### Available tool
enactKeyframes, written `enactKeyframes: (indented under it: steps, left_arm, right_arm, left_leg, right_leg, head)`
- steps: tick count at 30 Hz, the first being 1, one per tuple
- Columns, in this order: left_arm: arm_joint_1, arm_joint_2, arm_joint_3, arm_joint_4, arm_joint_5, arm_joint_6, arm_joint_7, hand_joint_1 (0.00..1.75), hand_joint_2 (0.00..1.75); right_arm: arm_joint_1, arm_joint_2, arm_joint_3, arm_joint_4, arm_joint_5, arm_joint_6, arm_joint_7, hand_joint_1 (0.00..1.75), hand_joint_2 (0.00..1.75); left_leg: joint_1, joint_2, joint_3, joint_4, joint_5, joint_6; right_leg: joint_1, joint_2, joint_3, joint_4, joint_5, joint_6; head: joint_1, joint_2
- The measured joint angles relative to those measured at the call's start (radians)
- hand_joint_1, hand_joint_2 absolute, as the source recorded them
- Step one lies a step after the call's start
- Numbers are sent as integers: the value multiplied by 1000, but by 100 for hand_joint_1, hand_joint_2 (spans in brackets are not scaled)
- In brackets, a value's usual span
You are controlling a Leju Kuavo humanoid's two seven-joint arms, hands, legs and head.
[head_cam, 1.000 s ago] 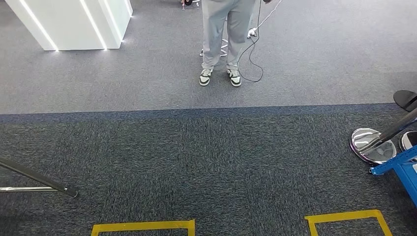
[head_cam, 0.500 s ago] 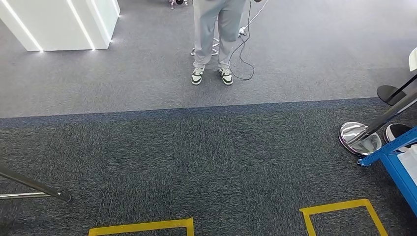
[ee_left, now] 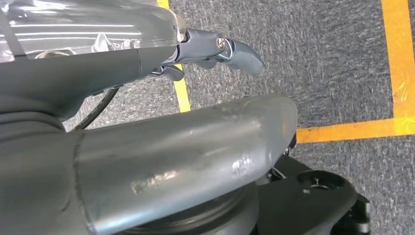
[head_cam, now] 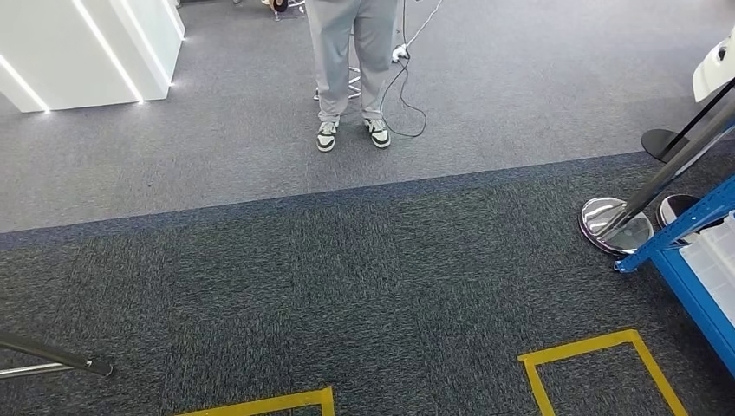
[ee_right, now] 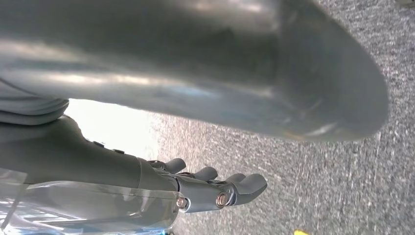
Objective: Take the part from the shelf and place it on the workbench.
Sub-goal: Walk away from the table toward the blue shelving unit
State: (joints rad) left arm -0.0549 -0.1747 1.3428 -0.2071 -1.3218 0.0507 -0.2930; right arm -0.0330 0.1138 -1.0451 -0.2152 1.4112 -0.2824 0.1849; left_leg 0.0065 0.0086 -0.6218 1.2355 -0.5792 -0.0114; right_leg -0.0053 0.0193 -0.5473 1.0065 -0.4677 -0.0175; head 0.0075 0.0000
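The corner of a blue shelf (head_cam: 693, 295) comes in at the right edge of the head view, with a pale translucent bin (head_cam: 715, 260) on it. I cannot make out a part in the bin. My left hand (ee_left: 195, 127) hangs above the carpet and yellow tape, its thick thumb across the picture and its darker fingers (ee_left: 230, 49) stretched out, holding nothing. My right hand (ee_right: 205, 73) hangs over grey carpet, its fingers (ee_right: 220, 188) apart and holding nothing.
A person (head_cam: 351, 61) in grey trousers stands ahead with a cable (head_cam: 403, 78) trailing on the floor. A chrome stand base (head_cam: 615, 225) and its slanted pole sit by the shelf corner. Yellow tape squares (head_cam: 589, 351) mark the carpet. A white counter (head_cam: 87, 43) stands far left. A dark pole (head_cam: 52, 354) lies low left.
The camera has turned to the right: the whole scene slid left, and more of the blue shelf and its bin came in at the right edge.
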Motion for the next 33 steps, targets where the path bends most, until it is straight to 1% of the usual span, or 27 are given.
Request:
enactKeyframes:
  steps: [1,2,3,4,5,7,8,9,10,12,13,14,15,17,18,19,20,22,24,25,27,28,29,30,31,32,33]
  left_arm:
    - [0,0,0,0,0,-2,-1,0,0]
    - [0,0,0,0,0,-4,-3,0,0]
    - [-1,0,0,0,0,-7,-5,0,0]
    - [-1,0,0,0,0,-10,-7,0,0]
    - [-1,0,0,0,-1,-12,-9,0,0]
    - [0,0,0,0,0,-17,-11,0,0]
    - [0,0,0,0,0,-18,-10,0,0]
    - [0,0,0,0,1,-18,-6,0,0]
    - [0,0,0,0,2,-18,1,0,0]
    - [3,1,1,0,3,-18,19,0,0]
    - [4,1,2,0,3,-18,25,0,0]
    - [5,2,2,0,2,-18,29,0,0]
    - [5,2,2,0,2,-18,30,0,0]
    - [4,2,2,0,0,-21,28,0,0]
    - [4,2,2,0,0,-24,26,0,0]
    - [4,2,2,0,0,-26,25,0,0]
    - [3,2,2,0,0,-27,24,0,0]
    - [2,2,2,0,0,-28,27,0,0]
    - [1,2,2,0,1,-27,33,0,0]
    - [1,2,3,0,4,-25,39,0,0]
    - [1,2,7,0,9,-17,55,0,0]
    - [2,2,9,0,12,-12,63,0,0]
    - [2,2,11,0,14,-9,69,0,0]
    - [3,2,12,0,15,-7,73,0,0]
    - [3,2,12,0,15,-5,74,0,0]
    - [3,2,13,0,14,-3,75,0,0]
    - [2,2,13,0,12,-2,75,0,0]
  right_arm:
    - [0,0,0,0,0,0,-1,0,0]
    - [0,1,0,0,0,-1,-2,0,0]
    - [0,1,0,0,1,-1,-4,0,0]
    - [0,2,0,0,1,-2,-6,0,0]
    - [0,2,0,0,3,-2,-6,0,0]
    - [2,2,0,0,7,-4,-7,0,0]
    - [2,2,0,0,10,-4,-7,0,0]
    - [2,2,0,0,13,-5,-8,0,0]
    - [2,2,0,0,17,-6,-8,0,0]
    - [0,4,0,0,23,-8,-8,0,0]
    - [0,5,0,0,25,-9,-9,0,0]
    - [0,6,0,0,25,-9,-9,0,0]
    - [0,7,0,1,25,-9,-9,0,0]
    - [1,7,0,1,23,-9,-9,0,0]
    - [0,7,0,1,21,-8,-9,0,0]
    - [-1,7,0,1,20,-8,-9,0,0]
    - [-1,7,0,1,18,-7,-9,0,0]
    - [-2,7,-1,1,15,-5,-9,0,0]
    - [-1,7,-2,1,12,-4,-8,0,0]
    - [-2,7,-3,1,11,-4,-8,0,0]
    - [-2,6,-4,0,10,-4,-5,0,0]
    - [-2,6,-5,0,10,-3,-2,0,0]
    - [-1,7,-6,1,10,-3,-1,0,0]
    - [-1,7,-7,1,10,-2,1,0,0]
    - [-1,7,-8,1,10,-1,1,0,0]
    - [-1,7,-9,1,10,-1,1,0,0]
    - [-1,8,-11,1,10,0,1,0,0]
  left_leg:
    - [1,-6,33,-72,39,3]
    - [1,-15,64,-139,67,6]
    - [0,-23,85,-189,84,9]
    - [-2,-30,96,-217,90,13]
    - [-3,-31,97,-223,88,16]
    - [-3,-24,97,-232,96,28]
    - [-2,-19,99,-238,100,36]
    - [-1,-14,99,-243,105,43]
    - [-1,-9,99,-246,108,48]
    - [-3,1,95,-247,109,51]
    - [-5,6,94,-247,109,52]
    - [-5,11,94,-246,109,52]
    - [-5,15,95,-246,108,51]
    - [-5,21,98,-244,105,46]
    - [-7,24,100,-241,102,42]
    - [-9,26,100,-239,100,36]
    - [-11,28,101,-237,98,31]
    - [-12,35,103,-237,96,20]
    - [-8,28,95,-214,76,9]
    - [-6,21,79,-174,50,5]
    - [-3,7,21,-47,-18,-1]
    - [-2,4,-8,16,-41,-3]
    - [-2,3,-25,51,-47,-3]
    - [-2,2,-26,50,-32,-1]
    - [-2,0,-9,9,-1,2]
    - [-2,-5,22,-59,40,7]
    - [-4,-15,52,-129,70,13]
  right_leg:
    - [0,6,1,1,-1,1]
    - [0,11,1,3,-2,3]
    - [1,17,0,5,-2,8]
    - [1,20,-3,7,-2,13]
    - [1,24,-5,7,0,18]
    - [-1,27,-9,10,-1,30]
    - [-1,22,-14,23,-11,35]
    - [-1,14,-28,53,-33,39]
    - [-2,5,-52,104,-65,42]
    - [-4,-7,-116,239,-131,48]
    - [-6,-9,-140,289,-146,50]
    - [-7,-11,-148,306,-143,51]
    - [-9,-14,-136,282,-121,51]
    - [-10,-28,-64,145,-51,51]
    - [-8,-38,-29,77,-26,48]
    - [-6,-44,-7,31,-13,44]
    - [-3,-47,2,11,-11,38]
    - [-1,-39,1,7,-11,26]
    - [-3,-32,2,1,-7,12]
    - [-4,-29,3,-1,-5,6]
    - [-2,-22,2,-2,-4,-1]
    - [-1,-18,1,-1,-4,-3]
    - [1,-12,2,0,-4,-3]
    - [3,-6,2,1,-5,-4]
    - [4,1,3,2,-5,-4]
    - [4,7,5,2,-5,-3]
    - [6,13,5,4,-6,-1]
  head:
    - [0,0]
    - [0,0]
    - [0,0]
    - [1,0]
    - [1,0]
    - [1,0]
    - [2,0]
    - [5,0]
    - [8,0]
    - [12,0]
    - [13,0]
    - [13,0]
    - [13,0]
    - [13,0]
    - [14,0]
    - [13,0]
    - [13,0]
    - [11,0]
    - [9,0]
    - [7,0]
    - [2,0]
    - [1,0]
    - [1,0]
    - [1,0]
    - [1,0]
    - [1,0]
    - [1,0]
